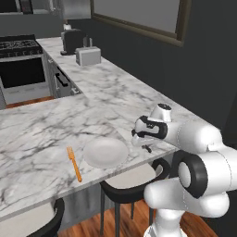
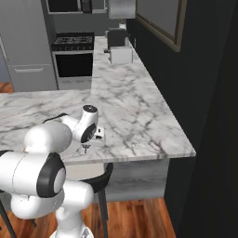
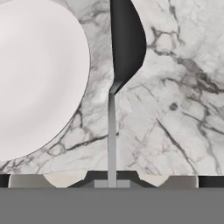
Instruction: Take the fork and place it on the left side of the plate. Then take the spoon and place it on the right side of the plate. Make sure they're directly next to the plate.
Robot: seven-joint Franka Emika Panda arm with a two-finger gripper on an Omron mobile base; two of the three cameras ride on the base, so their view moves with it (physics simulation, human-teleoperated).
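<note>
One long white marble counter (image 1: pixel 55 134) with grey veins runs in an L past a dark wall toward a stove (image 1: pixel 21 65) and a toaster (image 1: pixel 88 56) at the far end; dark stools (image 1: pixel 132 185) stand under its near edge above a wood floor. On it lies the plate (image 1: pixel 105 152), with the fork (image 1: pixel 74 164) just beside it at its 9 o'clock, long axis running near to far, tines at the far end. In the hand view the spoon (image 3: pixel 124 43) lies just at the plate's 3 o'clock, bowl pointing to 12, thin handle running straight down to 6, where the gripper (image 3: pixel 112 181) is open around its end.
</note>
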